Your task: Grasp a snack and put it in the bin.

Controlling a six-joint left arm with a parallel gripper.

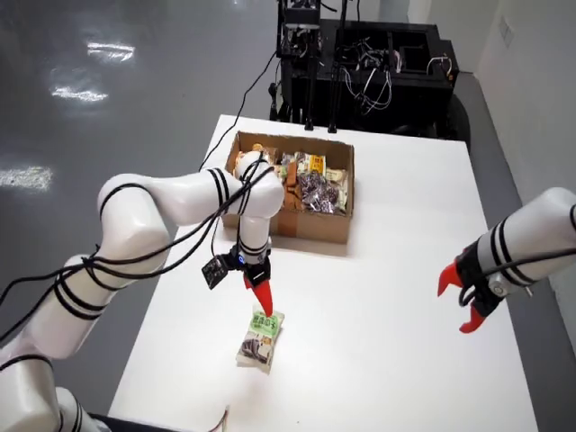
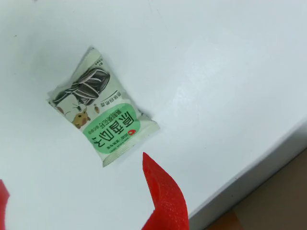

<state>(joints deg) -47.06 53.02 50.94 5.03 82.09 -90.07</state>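
Note:
A green and white snack packet (image 1: 261, 337) lies flat on the white table (image 1: 396, 270) near its front edge. In the view that rides on the gripper, the packet (image 2: 103, 122) sits just above and between the two red fingers. My gripper (image 1: 260, 295) hangs just above the packet's far end, open, with nothing in it. One red finger (image 2: 165, 201) shows at the bottom of that view, and the other is only a sliver at the left edge. The cardboard bin (image 1: 292, 227) stands behind the gripper, holding several snack packets (image 1: 310, 184).
In the overhead view a second arm with a red gripper (image 1: 463, 301) hangs over the table's right side. Black equipment with cables (image 1: 360, 63) stands behind the table. A brown surface (image 2: 283, 201) fills the bottom right corner of the gripper view.

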